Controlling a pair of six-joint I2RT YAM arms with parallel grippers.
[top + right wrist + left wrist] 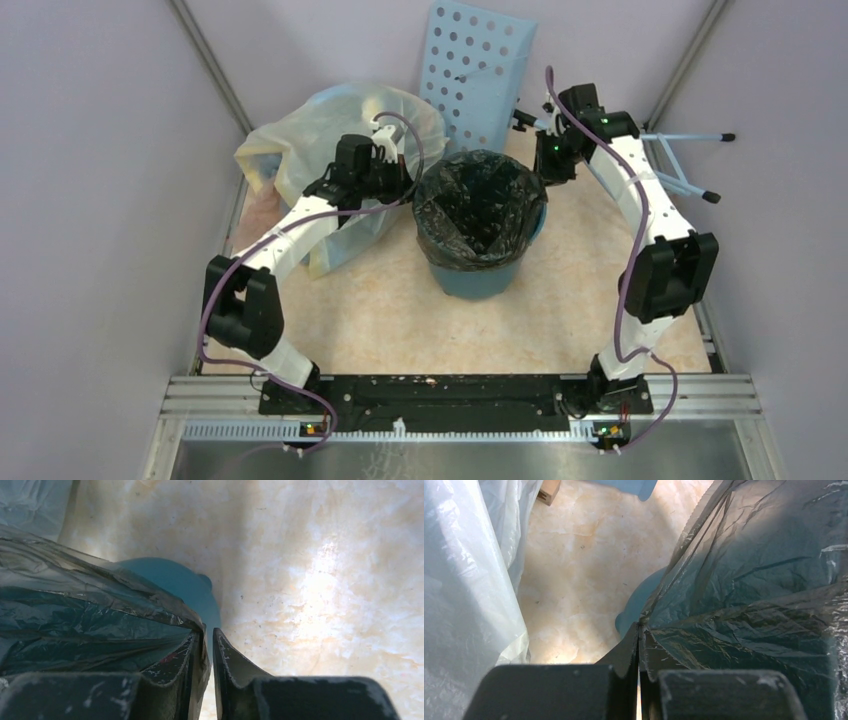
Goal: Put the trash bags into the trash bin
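Where the two arms are bolted to the rail at the near edge, they reach away over the table to either side of the bin, which stands upright about mid-table. The bag is already in the bin. Black and crinkly, it lines the inside, and its mouth is folded out over the rim, with teal wall showing below it. The left gripper is at the bin's left rim, its fingers pressed together with the edge of the film caught at their tips. The right gripper is at the right rim, a touch farther back. Its fingers stand a crack apart, with pale table showing through the slit, and the film lies draped against the finger nearer the bin. Behind the left arm slumps a big pale bag, stuffed full, close beside the bin. Farthest back, a blue panel full of holes stands tilted just behind the bin.
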